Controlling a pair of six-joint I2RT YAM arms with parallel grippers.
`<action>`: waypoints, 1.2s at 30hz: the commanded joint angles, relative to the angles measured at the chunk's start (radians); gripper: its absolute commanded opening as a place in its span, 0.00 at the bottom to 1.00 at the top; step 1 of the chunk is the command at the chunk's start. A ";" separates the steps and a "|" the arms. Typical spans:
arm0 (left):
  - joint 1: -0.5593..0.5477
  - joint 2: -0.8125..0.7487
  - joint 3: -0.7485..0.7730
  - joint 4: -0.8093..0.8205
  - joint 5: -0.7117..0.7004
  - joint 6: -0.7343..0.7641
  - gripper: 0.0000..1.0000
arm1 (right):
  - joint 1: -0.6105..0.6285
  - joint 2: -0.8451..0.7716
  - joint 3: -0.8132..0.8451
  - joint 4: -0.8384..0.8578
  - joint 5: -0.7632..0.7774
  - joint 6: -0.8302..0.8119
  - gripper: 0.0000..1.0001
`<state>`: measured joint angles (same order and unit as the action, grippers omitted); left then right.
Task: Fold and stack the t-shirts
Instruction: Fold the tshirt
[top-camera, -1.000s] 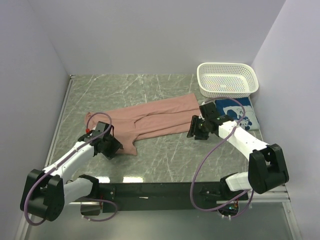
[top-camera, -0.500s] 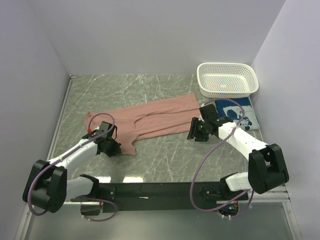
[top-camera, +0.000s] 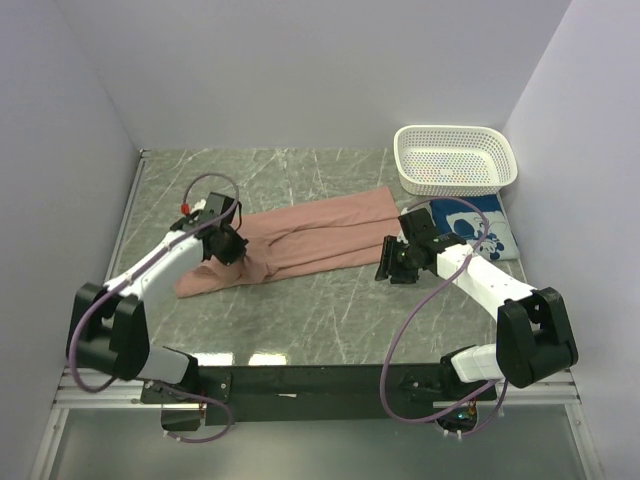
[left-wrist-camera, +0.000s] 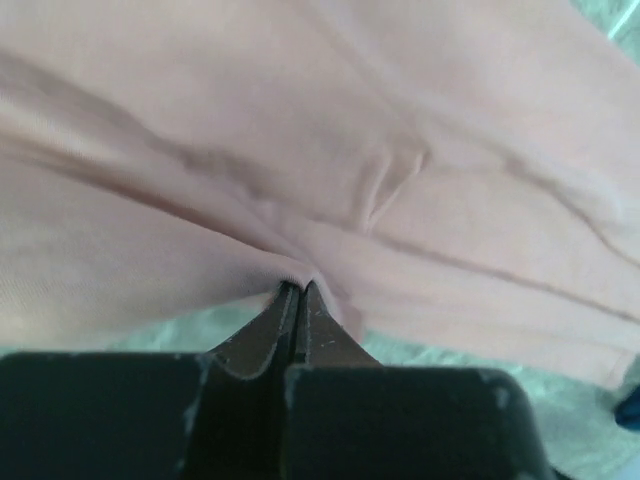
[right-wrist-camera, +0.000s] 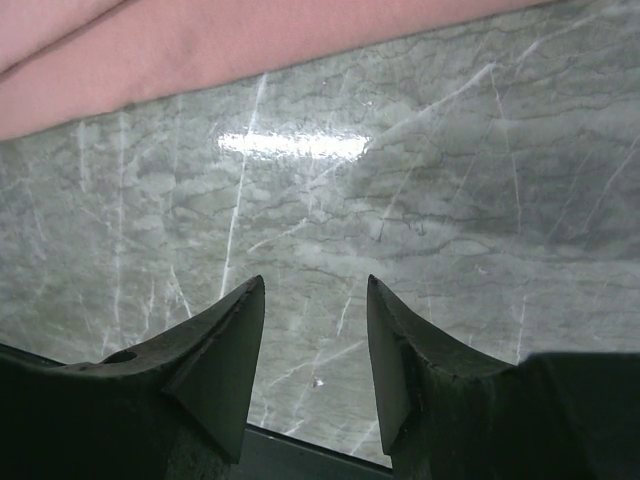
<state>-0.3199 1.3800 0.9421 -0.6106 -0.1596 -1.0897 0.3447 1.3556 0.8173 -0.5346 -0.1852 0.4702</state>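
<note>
The dusty-pink t-shirt (top-camera: 320, 235) lies folded lengthwise across the middle of the table, print hidden. My left gripper (top-camera: 232, 248) is shut on a fold of the shirt's left part; the left wrist view shows the jaws (left-wrist-camera: 298, 288) pinching pink cloth (left-wrist-camera: 300, 150). My right gripper (top-camera: 390, 262) is open and empty, just in front of the shirt's right end, over bare table (right-wrist-camera: 400, 200); the shirt's edge (right-wrist-camera: 200, 50) runs along the top of the right wrist view. The blue t-shirt (top-camera: 480, 225) with white print lies folded at the right, in front of the basket.
A white perforated basket (top-camera: 455, 158) stands at the back right. White walls close in the back and both sides. The table (top-camera: 330, 310) is grey-green marble; a black rail runs along its near edge.
My left gripper has carried the shirt's lower left part back and up. The right arm has barely moved.
</note>
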 joint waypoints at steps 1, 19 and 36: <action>0.031 0.104 0.108 -0.002 -0.035 0.097 0.01 | 0.007 -0.032 0.029 -0.016 0.018 -0.028 0.52; 0.125 0.467 0.541 -0.075 -0.029 0.266 0.41 | 0.007 -0.064 -0.007 -0.004 0.010 -0.022 0.52; 0.424 -0.163 -0.067 -0.121 0.020 0.195 0.99 | -0.326 0.020 -0.092 0.271 -0.183 0.180 0.62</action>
<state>0.0433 1.3079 0.9539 -0.7193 -0.1772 -0.8845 0.0410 1.3495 0.7345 -0.3859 -0.2855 0.5846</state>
